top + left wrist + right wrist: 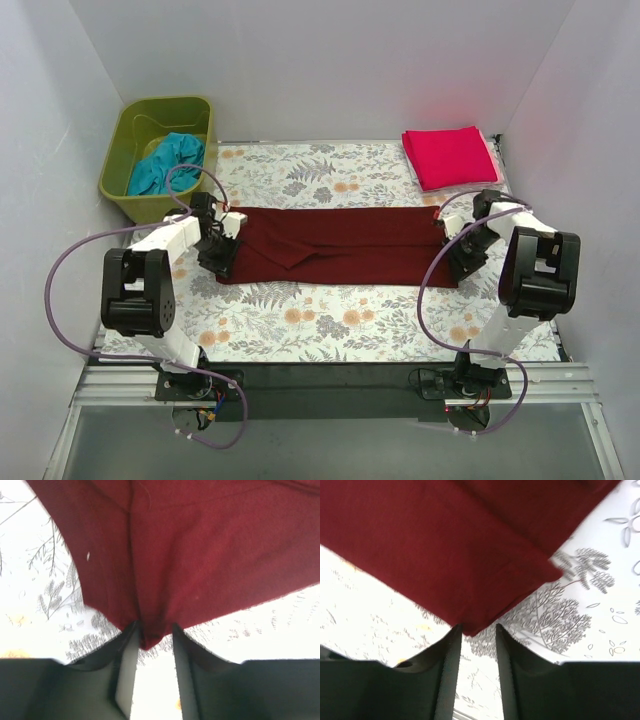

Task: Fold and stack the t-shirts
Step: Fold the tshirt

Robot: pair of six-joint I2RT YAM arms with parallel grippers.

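Observation:
The dark maroon t-shirt [335, 245] lies folded into a long flat strip across the middle of the floral cover. My left gripper [222, 262] is at its near left corner, and my right gripper [460, 262] is at its near right corner. In the left wrist view, the left gripper [155, 627] is open, with the maroon corner [150, 637] poking between its fingertips. The right gripper [479, 627] is also open, its tips either side of the maroon corner [475, 625]. A bright pink-red t-shirt [450, 155] lies folded at the back right. A teal t-shirt [168, 162] lies crumpled in a bin.
The olive green bin [125, 150] stands at the back left, on the floral table cover [330, 320]. White walls close in on both sides and the back. Purple cables loop from both arms.

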